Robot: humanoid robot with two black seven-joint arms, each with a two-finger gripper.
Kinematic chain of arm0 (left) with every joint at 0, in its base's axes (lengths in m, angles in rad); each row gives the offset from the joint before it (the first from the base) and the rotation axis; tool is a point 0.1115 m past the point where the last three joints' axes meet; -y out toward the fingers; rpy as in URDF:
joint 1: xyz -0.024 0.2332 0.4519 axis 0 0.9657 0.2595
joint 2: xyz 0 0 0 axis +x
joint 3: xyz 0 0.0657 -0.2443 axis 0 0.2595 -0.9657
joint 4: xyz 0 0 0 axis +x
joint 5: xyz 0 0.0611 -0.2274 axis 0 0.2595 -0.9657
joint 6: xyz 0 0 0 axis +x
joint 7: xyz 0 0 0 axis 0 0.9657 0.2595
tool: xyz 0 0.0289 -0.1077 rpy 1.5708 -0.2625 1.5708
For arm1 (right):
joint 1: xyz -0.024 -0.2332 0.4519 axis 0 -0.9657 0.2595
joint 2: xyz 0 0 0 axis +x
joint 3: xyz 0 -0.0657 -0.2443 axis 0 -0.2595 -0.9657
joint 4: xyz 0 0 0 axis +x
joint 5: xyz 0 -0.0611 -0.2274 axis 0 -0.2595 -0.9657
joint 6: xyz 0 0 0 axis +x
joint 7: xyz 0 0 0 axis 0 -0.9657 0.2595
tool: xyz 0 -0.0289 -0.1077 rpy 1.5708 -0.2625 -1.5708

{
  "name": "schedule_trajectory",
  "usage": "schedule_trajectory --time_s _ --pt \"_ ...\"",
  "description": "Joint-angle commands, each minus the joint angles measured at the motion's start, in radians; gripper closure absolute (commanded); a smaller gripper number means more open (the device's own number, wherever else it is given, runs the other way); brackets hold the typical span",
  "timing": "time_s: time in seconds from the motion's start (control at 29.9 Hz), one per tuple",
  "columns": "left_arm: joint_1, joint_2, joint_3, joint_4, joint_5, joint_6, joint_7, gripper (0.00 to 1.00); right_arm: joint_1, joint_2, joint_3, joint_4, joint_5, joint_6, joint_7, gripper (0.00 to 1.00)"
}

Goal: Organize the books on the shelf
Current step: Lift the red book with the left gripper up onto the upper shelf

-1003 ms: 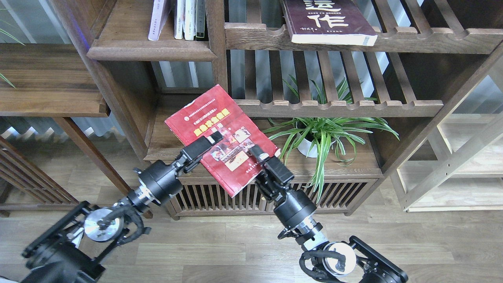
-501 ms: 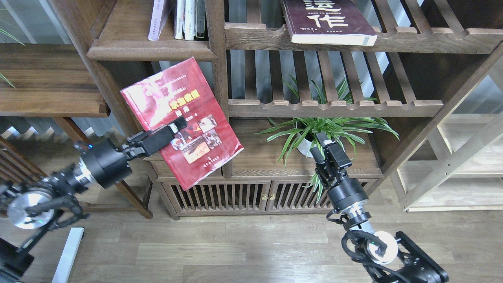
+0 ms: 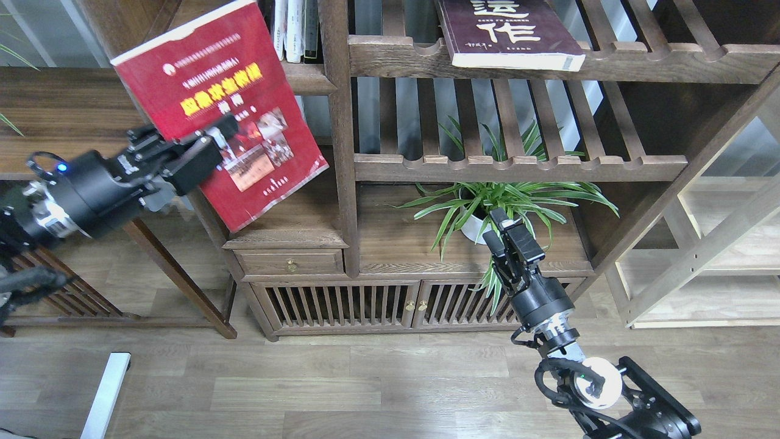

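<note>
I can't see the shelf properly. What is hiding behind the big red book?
The red book, held in the left gripper, covers most of the shelf. A few slim books stand beside it. Whether another book stands behind it cannot be seen.

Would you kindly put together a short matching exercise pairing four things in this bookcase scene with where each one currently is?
Things:
1. red book
2. maroon book
3. potted plant
4. right gripper

Places:
A. lying flat on the upper slatted rack
B. on the low cabinet top, under the lower slatted rack
C. held up by the left gripper in front of the shelf
D. holding nothing, in front of the green leaves

Pairs: 1-C, 2-A, 3-B, 4-D
</note>
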Motion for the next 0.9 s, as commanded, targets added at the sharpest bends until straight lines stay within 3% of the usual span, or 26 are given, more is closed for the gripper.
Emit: schedule_trajectory --time_s 0.0,0.37,0.47,0.67,0.87 --pt "0.001 -0.027 -0.090 -0.003 0.064 0.000 0.000 1.00 -0.001 0.001 -0.003 -0.007 -0.007 0.000 0.000 0.23" --pt "-0.051 -0.140 -0.209 -0.007 0.149 0.000 -0.011 1.00 -0.004 0.003 -0.035 -0.022 -0.008 0.000 0.000 0.23" --pt "-0.067 -0.153 -0.222 -0.009 0.170 0.010 -0.037 1.00 0.001 0.004 -0.044 -0.031 -0.008 0.000 0.000 0.23" --pt "-0.132 -0.154 -0.222 -0.007 0.210 0.183 -0.086 1.00 0.001 0.006 -0.046 -0.031 -0.008 0.000 -0.002 0.23" --pt "-0.209 -0.150 -0.221 -0.001 0.236 0.331 -0.090 1.00 0.003 0.000 -0.046 -0.031 -0.008 0.000 -0.003 0.23"
